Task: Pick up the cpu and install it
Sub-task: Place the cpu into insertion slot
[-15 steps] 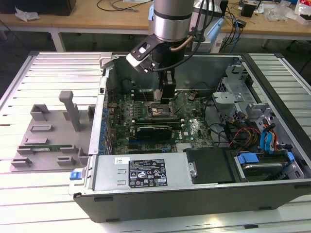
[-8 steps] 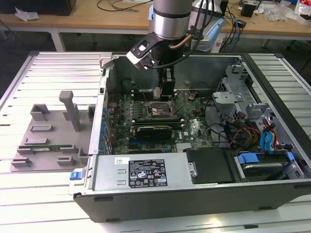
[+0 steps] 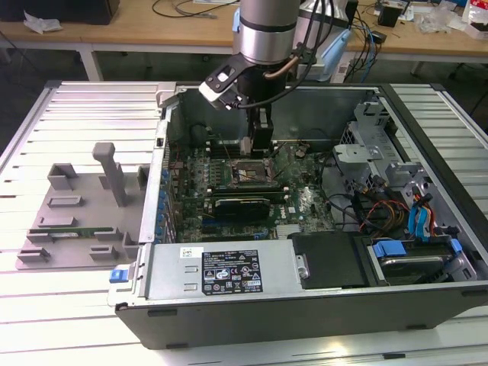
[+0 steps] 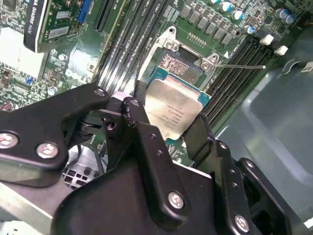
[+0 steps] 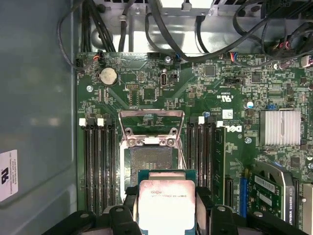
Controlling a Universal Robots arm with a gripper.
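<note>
Over the open metal-framed socket [image 5: 149, 159], the flat silver-topped square cpu [image 5: 166, 203] is clamped between the black gripper's [image 4: 168, 122] jaws.

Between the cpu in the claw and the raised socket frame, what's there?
The open socket, seen in the first wrist view. The claw grips the cpu at the socket's edge.

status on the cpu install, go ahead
Gripper shut on cpu. Cpu held just above open socket, not seated. Load plate raised, nothing between.
</note>
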